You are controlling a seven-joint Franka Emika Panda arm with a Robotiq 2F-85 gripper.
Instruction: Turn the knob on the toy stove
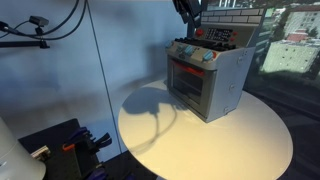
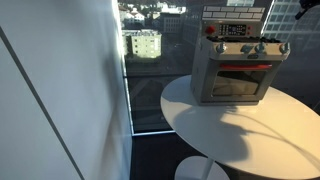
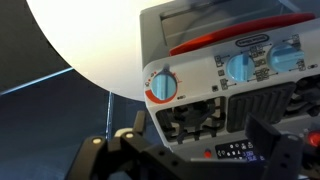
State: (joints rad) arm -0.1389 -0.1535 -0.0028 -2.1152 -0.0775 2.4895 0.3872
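The toy stove [image 1: 208, 75] is a small grey box with a red-handled glass door and stands on a round white table [image 1: 240, 150]. It shows in both exterior views [image 2: 235, 68]. Blue knobs [image 3: 240, 68] run along its front panel, and a red-ringed dial [image 3: 162, 86] sits at the end. My gripper [image 3: 205, 145] is open and empty and hovers over the dark burner [image 3: 195, 118] on the stove's top. In an exterior view the gripper [image 1: 188, 12] hangs just above the stove's back edge. It touches no knob.
The table's edge [image 2: 190, 125] drops off near a glass window with a city view [image 2: 145, 45]. Black equipment [image 1: 70, 145] and cables [image 1: 45, 30] sit beside the table.
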